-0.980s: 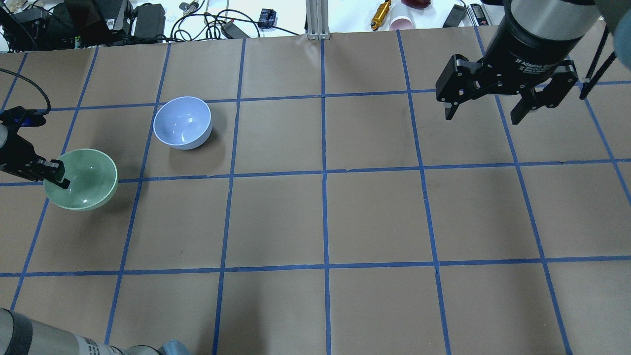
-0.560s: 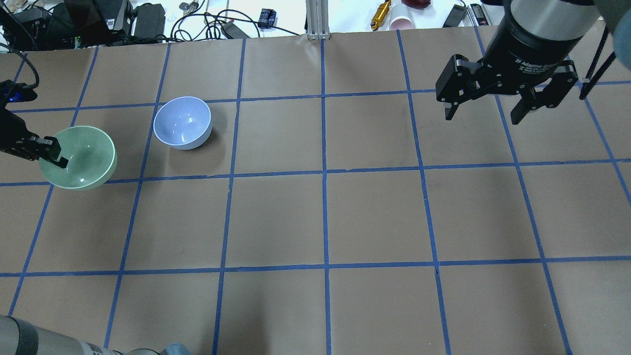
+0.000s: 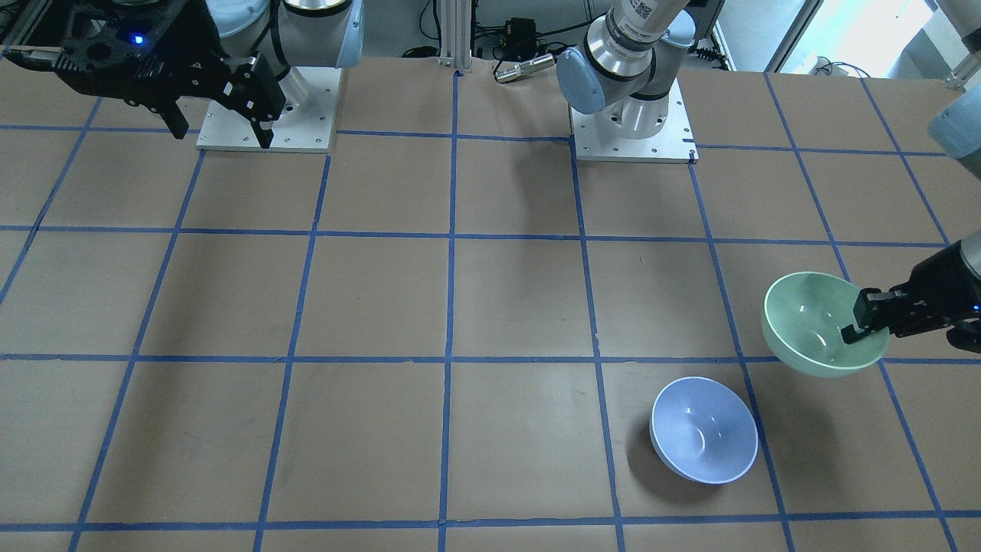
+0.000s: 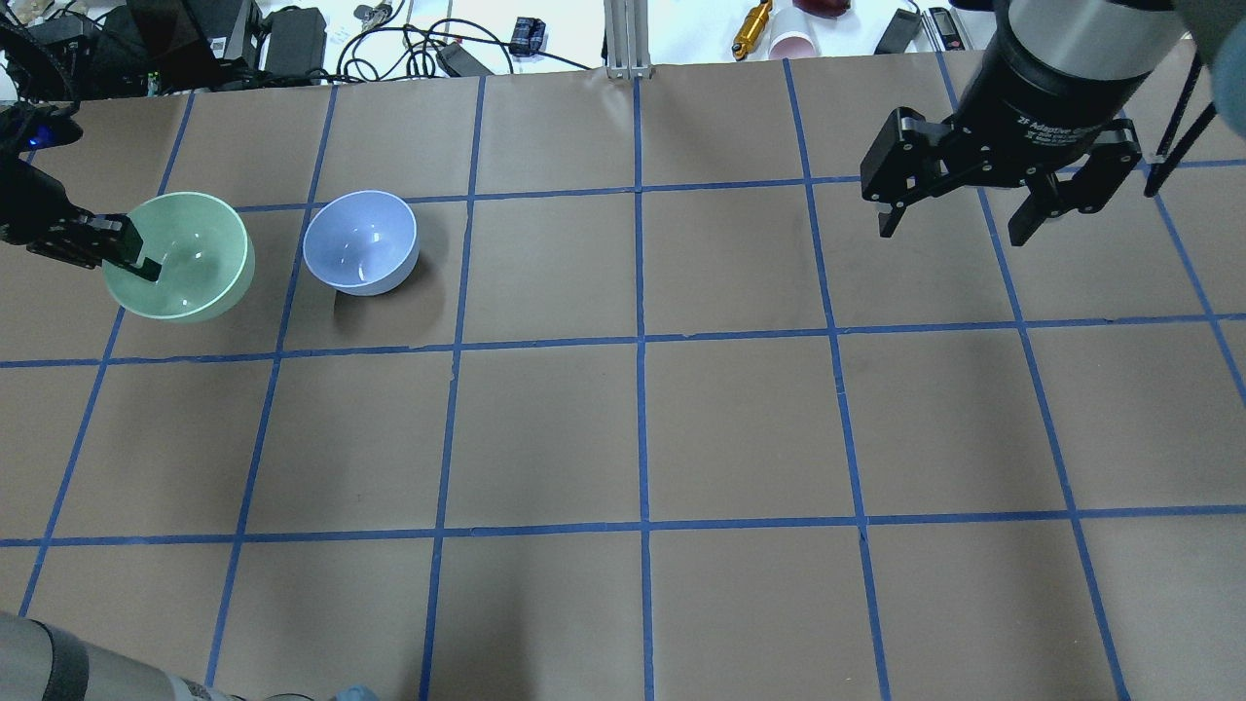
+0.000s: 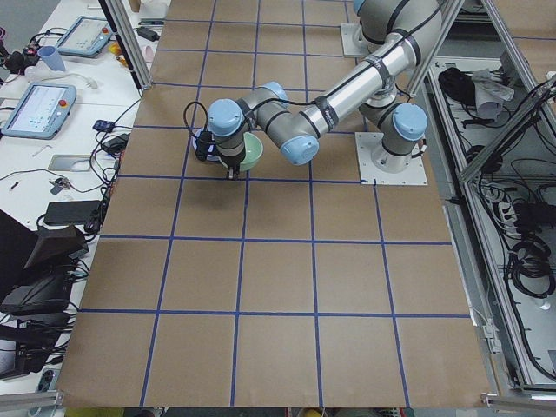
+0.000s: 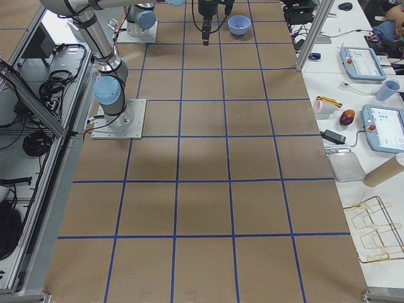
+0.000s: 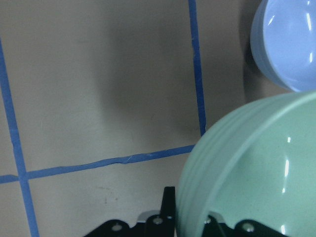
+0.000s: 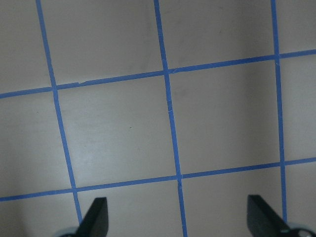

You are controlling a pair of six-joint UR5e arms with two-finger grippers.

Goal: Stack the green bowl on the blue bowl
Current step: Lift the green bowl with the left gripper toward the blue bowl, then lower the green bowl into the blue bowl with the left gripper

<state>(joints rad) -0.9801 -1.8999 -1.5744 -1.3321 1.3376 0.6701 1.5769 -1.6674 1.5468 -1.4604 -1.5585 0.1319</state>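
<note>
The green bowl (image 4: 185, 255) hangs above the table, gripped by its left rim in my left gripper (image 4: 127, 255), which is shut on it. It also shows in the front view (image 3: 812, 322), the left side view (image 5: 252, 152) and the left wrist view (image 7: 256, 173). The blue bowl (image 4: 360, 241) stands upright on the table just right of the green bowl, also in the front view (image 3: 703, 429), the right side view (image 6: 239, 24) and the wrist view (image 7: 289, 42). My right gripper (image 4: 959, 219) is open and empty, high over the right side of the table.
The table (image 4: 642, 419) is brown paper with a blue tape grid. Cables, power bricks and small tools (image 4: 292, 39) lie beyond its far edge. The two arm bases (image 3: 632, 126) stand at the robot's side of the table.
My left gripper has carried the green bowl up and toward the far side, then rightward, closer to the blue bowl. The right arm and blue bowl have not moved.
</note>
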